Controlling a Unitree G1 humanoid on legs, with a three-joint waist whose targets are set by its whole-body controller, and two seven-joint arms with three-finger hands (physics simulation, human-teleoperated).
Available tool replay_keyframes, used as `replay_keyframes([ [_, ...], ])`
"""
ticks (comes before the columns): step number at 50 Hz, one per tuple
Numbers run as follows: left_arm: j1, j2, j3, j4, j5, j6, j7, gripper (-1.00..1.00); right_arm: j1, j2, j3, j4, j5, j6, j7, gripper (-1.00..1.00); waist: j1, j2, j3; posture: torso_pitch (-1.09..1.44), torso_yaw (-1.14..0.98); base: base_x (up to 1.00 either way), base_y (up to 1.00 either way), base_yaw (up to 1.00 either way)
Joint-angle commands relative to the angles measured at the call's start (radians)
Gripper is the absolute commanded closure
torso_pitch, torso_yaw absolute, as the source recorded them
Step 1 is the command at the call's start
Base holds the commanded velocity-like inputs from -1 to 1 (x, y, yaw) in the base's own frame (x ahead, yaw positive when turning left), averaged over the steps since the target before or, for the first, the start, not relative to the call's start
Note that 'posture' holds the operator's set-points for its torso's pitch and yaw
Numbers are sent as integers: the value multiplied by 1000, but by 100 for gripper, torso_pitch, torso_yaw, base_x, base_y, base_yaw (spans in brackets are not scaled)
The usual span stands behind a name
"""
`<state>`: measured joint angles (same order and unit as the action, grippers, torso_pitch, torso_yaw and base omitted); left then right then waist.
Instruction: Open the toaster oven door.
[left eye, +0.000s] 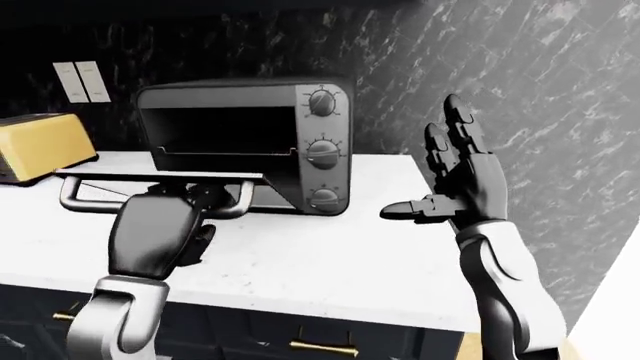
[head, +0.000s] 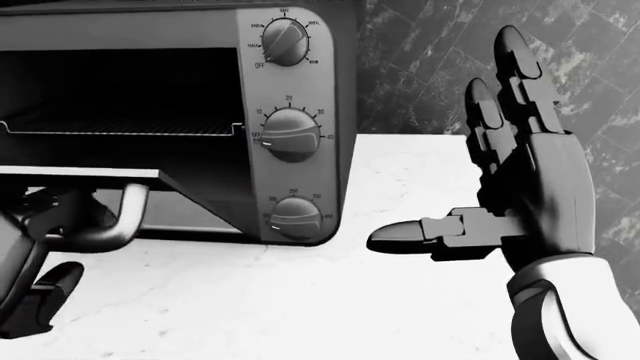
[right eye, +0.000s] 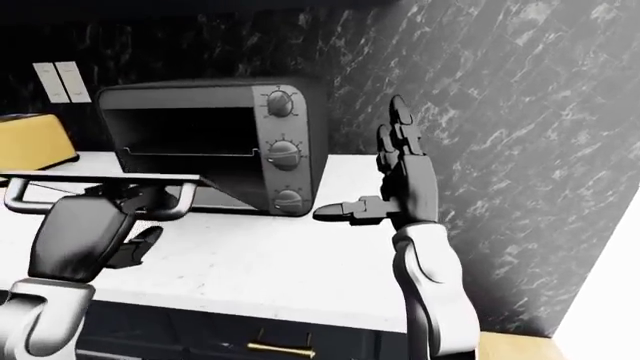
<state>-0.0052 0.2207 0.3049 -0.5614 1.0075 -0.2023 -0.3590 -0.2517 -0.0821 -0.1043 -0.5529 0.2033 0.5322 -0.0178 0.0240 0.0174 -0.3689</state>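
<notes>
The toaster oven (left eye: 250, 112) stands on the white counter (left eye: 340, 255) against the dark wall. Its door (left eye: 160, 176) is only partly open and the dark inside with a rack (head: 120, 129) shows. The tube handle (left eye: 88, 204) runs along the door's near edge. My left hand (left eye: 195, 201) is under the door's right end, fingers curled round the handle (head: 105, 234), thumb sticking out below. My right hand (left eye: 440, 169) is raised to the right of the oven, open, fingers up and thumb pointing at the knobs (head: 290, 135), touching nothing.
A yellow appliance (left eye: 40, 146) sits on the counter at the left. Wall switches (left eye: 82, 81) are above it. A marbled wall (left eye: 570, 112) closes the right side. Drawers with gold pulls (left eye: 322, 347) are below the counter edge.
</notes>
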Motion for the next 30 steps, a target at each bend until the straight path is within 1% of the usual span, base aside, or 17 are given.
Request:
replay_keyframes([
  [1,-3,3,15,15,5,15,-27,5,-28,-4,-4,-28,2,-25,-1,-100,-4,-4,11,-52,0,0,0,0],
  [2,0,3,20,11,2,11,-30,4,-27,-4,-3,-27,2,-27,-1,-100,-3,-4,11,-52,0,0,0,0],
  [5,17,0,45,-7,-12,-7,-33,-10,-25,-3,-1,-28,1,-29,-1,-100,-1,-4,13,-52,0,0,0,0],
  [8,40,-15,64,-58,-25,-6,-67,-10,-23,-2,-1,-30,1,-30,-2,-100,0,-4,16,-52,0,0,0,0],
  [12,62,-27,86,-96,-39,-13,-92,-9,-23,-3,-4,-34,3,-26,-2,-100,-3,-5,20,-52,0,0,0,0],
  [13,82,-38,103,-139,-52,-11,-113,-8,-22,-3,-4,-33,3,-27,-2,-100,-4,-5,22,-52,0,0,0,0],
  [16,86,-51,128,-176,-68,-12,-132,-7,-15,-2,-3,-41,4,-27,-2,-100,-7,-7,23,-52,0,0,0,0],
  [23,97,-63,157,-189,-76,-25,-120,-9,-16,-4,-5,-40,5,-27,-1,-100,-6,-12,23,-52,0,0,0,0],
  [27,114,-76,153,-167,-59,-45,-94,-6,-6,-1,-2,-50,3,-27,-1,-100,-6,-13,22,-52,0,0,0,0],
  [30,148,-93,145,-133,-42,-75,-66,-4,-3,-1,-3,-55,3,-25,-1,-100,-6,-12,20,-52,0,0,0,0],
])
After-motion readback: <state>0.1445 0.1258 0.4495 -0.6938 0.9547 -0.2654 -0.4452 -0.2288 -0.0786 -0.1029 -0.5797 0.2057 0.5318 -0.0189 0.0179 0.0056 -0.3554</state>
